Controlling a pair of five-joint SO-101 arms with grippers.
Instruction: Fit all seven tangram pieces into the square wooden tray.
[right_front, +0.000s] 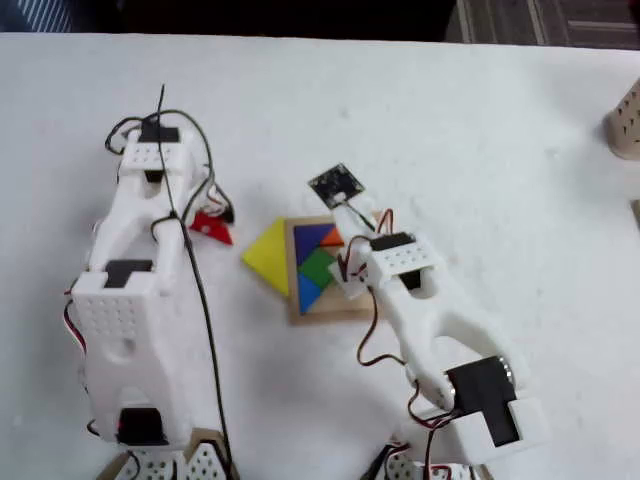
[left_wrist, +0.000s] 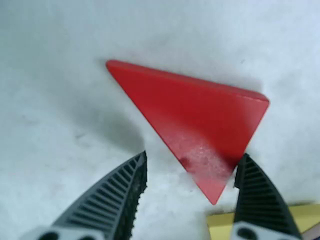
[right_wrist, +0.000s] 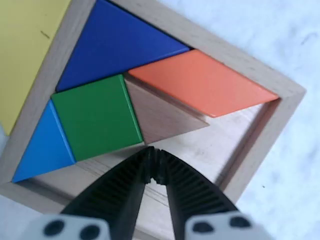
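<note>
A red triangle lies flat on the white table, and my left gripper stands open with one finger on each side of its near corner. From above, that red triangle is left of the square wooden tray. A large yellow triangle rests against the tray's left rim. The tray holds a large blue triangle, an orange parallelogram, a green square, a small blue triangle and a brown triangle. My right gripper is shut just above the tray's bare floor, holding nothing.
A beige perforated object stands at the table's right edge. Black cables trail along the left arm. White table stretches open beyond the tray at the back and to the right.
</note>
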